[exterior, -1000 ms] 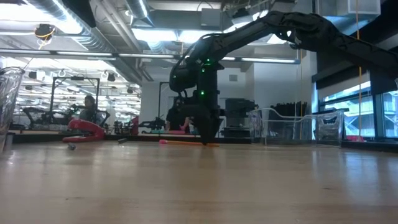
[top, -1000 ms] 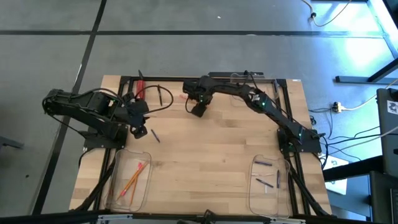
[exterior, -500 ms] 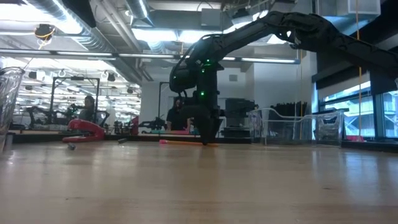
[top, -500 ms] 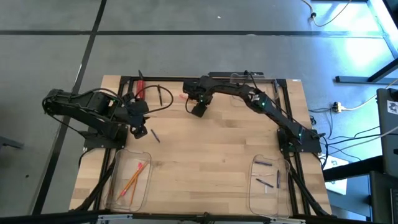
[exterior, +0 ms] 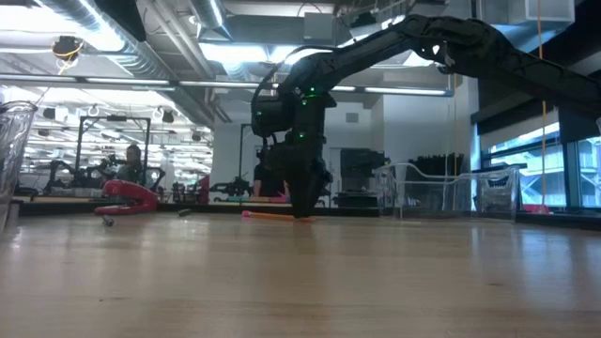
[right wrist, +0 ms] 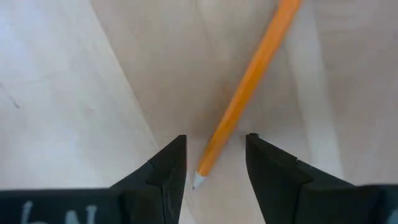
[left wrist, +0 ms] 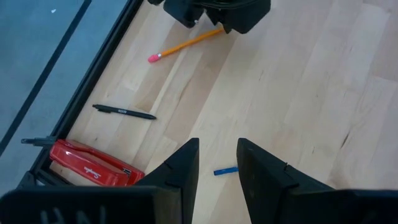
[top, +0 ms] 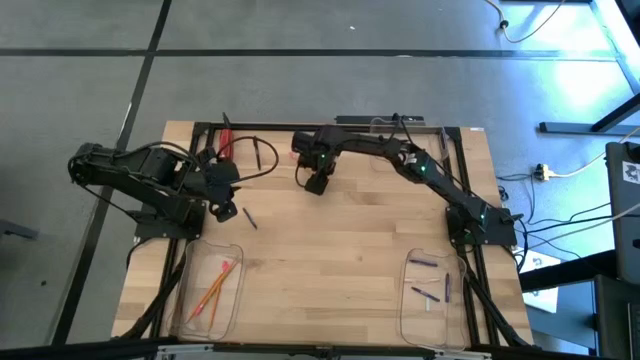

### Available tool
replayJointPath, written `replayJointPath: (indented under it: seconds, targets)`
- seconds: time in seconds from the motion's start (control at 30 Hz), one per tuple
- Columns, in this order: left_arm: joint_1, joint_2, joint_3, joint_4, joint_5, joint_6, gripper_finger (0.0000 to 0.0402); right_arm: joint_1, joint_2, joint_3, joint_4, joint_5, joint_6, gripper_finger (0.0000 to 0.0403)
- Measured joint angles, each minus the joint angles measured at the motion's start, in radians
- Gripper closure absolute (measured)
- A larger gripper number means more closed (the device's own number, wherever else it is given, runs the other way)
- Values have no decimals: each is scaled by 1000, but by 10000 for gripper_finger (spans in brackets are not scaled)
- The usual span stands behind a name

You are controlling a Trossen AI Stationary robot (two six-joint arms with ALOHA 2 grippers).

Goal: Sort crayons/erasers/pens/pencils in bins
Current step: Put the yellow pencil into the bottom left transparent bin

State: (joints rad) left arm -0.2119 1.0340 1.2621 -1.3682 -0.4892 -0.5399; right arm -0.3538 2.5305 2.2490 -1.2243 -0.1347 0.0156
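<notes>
An orange pencil (right wrist: 249, 93) with a pink end (left wrist: 153, 57) lies flat on the table near its far edge. My right gripper (right wrist: 212, 168) points down over it, open, with a finger on either side of the sharpened tip and touching neither side; in the high view this gripper (top: 316, 182) is at the far middle. My left gripper (left wrist: 217, 163) hangs open above the left part of the table, over a short blue crayon (left wrist: 225, 170). A black pen (left wrist: 124, 112) lies farther off.
A red stapler (left wrist: 90, 167) sits at the far left. The near left bin (top: 232, 312) holds pencils. The near right bin (top: 408, 320) holds short purple crayons. A third clear bin (exterior: 441, 192) stands at the far right. Bare wood lies mid-table.
My right gripper has turned and tipped a little over the pencil's tip, shifting slightly toward the near side and staying open. The pencil has swung a little.
</notes>
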Motion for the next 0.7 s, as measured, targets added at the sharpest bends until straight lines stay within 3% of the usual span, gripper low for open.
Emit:
replayJointPath:
  seconds: [0.3,0.5,0.7]
  targets:
    - [0,0,0,0,0,1,300,47,0,0,0,12,124,241]
    - [0,0,0,0,0,1,300,81,6,2,5,160,165,241]
    - [0,0,0,0,0,1,300,88,6,2,11,166,167,241]
